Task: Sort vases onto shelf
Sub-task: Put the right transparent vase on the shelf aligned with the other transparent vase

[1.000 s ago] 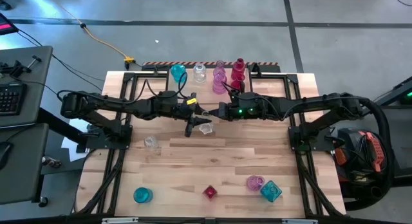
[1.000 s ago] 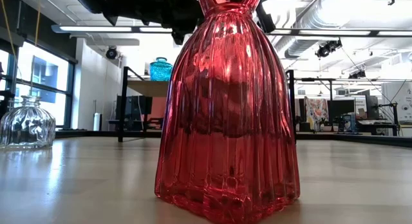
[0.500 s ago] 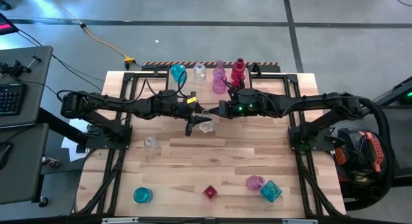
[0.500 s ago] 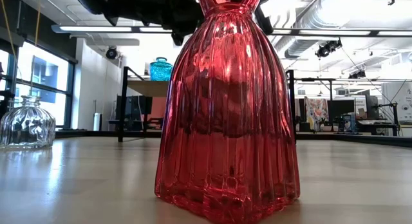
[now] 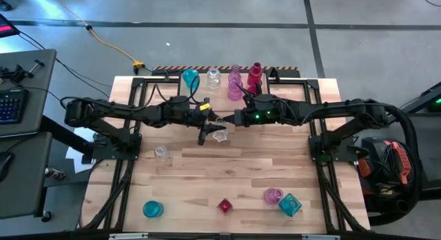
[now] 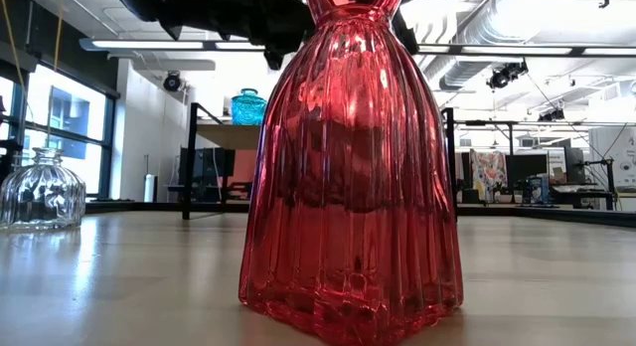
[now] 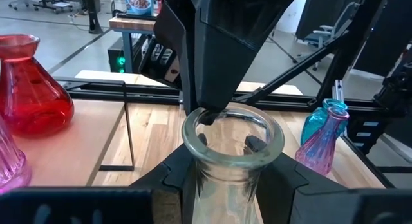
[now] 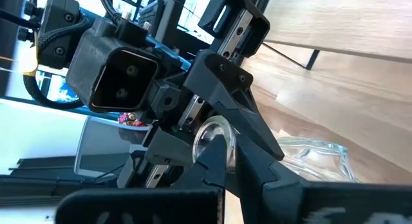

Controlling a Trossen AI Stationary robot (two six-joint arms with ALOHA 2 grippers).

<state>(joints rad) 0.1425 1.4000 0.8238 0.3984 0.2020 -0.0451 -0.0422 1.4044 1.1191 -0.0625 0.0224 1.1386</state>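
Overhead, both arms meet at clear vase [image 5: 220,135] | low view: red vase [image 6: 350,167] fills it

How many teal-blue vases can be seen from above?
3 teal-blue vases: one on the shelf, one at the table's lower-left corner, one lower right beside a pink vase. The arms may hide others.

Seen from above, the two arms meet over the middle of the table [image 5: 207,178] — the left gripper [image 5: 204,134] and the right gripper [image 5: 229,120] both at a clear vase [image 5: 220,135]. On the shelf [image 5: 224,69] at the far edge stand a teal vase [image 5: 190,78], a small clear vase [image 5: 213,78], a pink vase [image 5: 235,83] and a red vase [image 5: 255,75]. Loose on the table — a clear vase at left [image 5: 161,153], a round teal vase [image 5: 151,210], a red faceted vase [image 5: 224,205], a pink vase near the front [image 5: 273,195] and a teal faceted vase [image 5: 290,204].
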